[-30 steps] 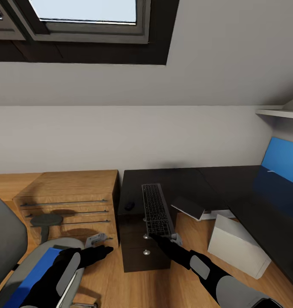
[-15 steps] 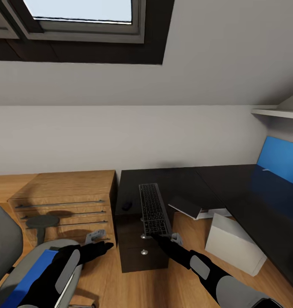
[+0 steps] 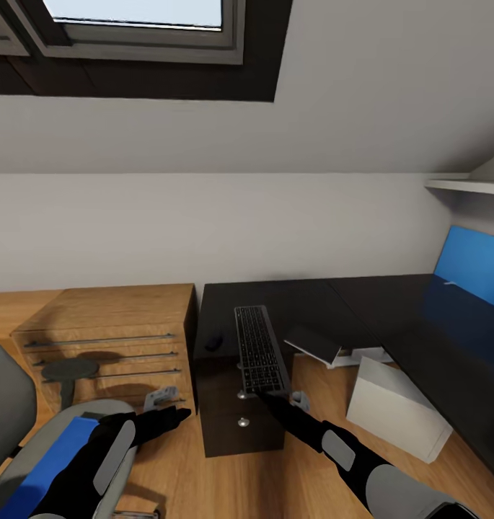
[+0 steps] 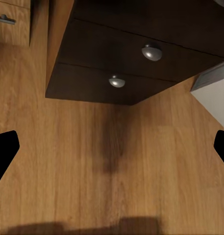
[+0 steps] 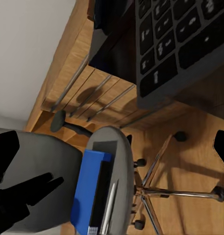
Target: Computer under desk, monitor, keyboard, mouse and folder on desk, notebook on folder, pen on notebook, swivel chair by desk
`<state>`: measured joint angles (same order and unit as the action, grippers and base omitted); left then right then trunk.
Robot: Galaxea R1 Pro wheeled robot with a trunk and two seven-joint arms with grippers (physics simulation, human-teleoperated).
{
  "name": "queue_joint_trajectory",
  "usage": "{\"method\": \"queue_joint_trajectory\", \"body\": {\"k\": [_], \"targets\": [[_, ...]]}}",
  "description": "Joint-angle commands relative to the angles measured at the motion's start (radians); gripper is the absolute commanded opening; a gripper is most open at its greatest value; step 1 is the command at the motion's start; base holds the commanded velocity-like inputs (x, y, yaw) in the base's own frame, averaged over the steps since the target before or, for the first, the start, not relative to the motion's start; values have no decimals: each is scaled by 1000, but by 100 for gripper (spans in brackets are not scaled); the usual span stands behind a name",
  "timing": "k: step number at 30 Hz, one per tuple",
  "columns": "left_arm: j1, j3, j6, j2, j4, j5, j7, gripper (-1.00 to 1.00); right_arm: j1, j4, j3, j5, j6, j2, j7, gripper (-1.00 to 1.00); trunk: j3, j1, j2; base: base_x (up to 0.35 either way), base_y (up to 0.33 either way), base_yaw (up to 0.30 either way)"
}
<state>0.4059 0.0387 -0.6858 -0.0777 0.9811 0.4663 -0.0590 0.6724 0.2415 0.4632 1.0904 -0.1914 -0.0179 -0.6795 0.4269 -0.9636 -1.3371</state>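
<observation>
The dark keyboard point(image 3: 259, 349) lies lengthwise on the black desk point(image 3: 311, 303), its near end sticking out over the drawer front. My right gripper point(image 3: 275, 398) sits just below that near end, fingers spread wide and open; the keys point(image 5: 183, 34) lie off to one side of them. A small black mouse point(image 3: 214, 342) rests left of the keyboard. The grey swivel chair point(image 3: 30, 461) holds the blue folder point(image 5: 89, 191), with a dark notebook point(image 5: 103, 196) and a silver pen point(image 5: 110, 205) on it. My left gripper point(image 3: 171, 416) hangs open over the floor. The white computer point(image 3: 394, 411) stands under the desk.
A wooden drawer unit point(image 3: 109, 339) stands left of the desk. Dark desk drawers with round knobs point(image 4: 152, 51) face me. A blue panel point(image 3: 474, 277) stands on the desk's right wing, and a dark slab point(image 3: 315, 344) leans below the desk edge. The chair's star base point(image 5: 170, 191) spreads over the wood floor.
The whole picture has shifted a little, so the camera moved. Keyboard, mouse and both grippers keep their places relative to the desk.
</observation>
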Motion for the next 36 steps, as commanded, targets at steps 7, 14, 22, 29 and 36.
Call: {"method": "queue_joint_trajectory", "body": {"k": [7,14,22,29,36], "targets": [[1,1,-3,-1,1,-3,-2,100,1,-1,1,12,-6,-1,69,100,23,-27,-50,0,0,0],[1,1,-3,-1,1,-3,-2,100,1,1,1,53,-6,-4,79,100,45,-54,-99,0,0,0],[1,1,-3,-1,1,-3,-2,100,1,6,0,172,-6,-5,80,100,70,-84,-155,0,0,0],[1,1,-2,0,2,-3,-2,100,1,7,2,371,-6,-2,79,100,92,-111,-204,0,0,0],[1,1,-2,0,3,-3,-2,100,1,5,3,463,-8,-1,78,100,114,-138,-253,0,0,0]]}}
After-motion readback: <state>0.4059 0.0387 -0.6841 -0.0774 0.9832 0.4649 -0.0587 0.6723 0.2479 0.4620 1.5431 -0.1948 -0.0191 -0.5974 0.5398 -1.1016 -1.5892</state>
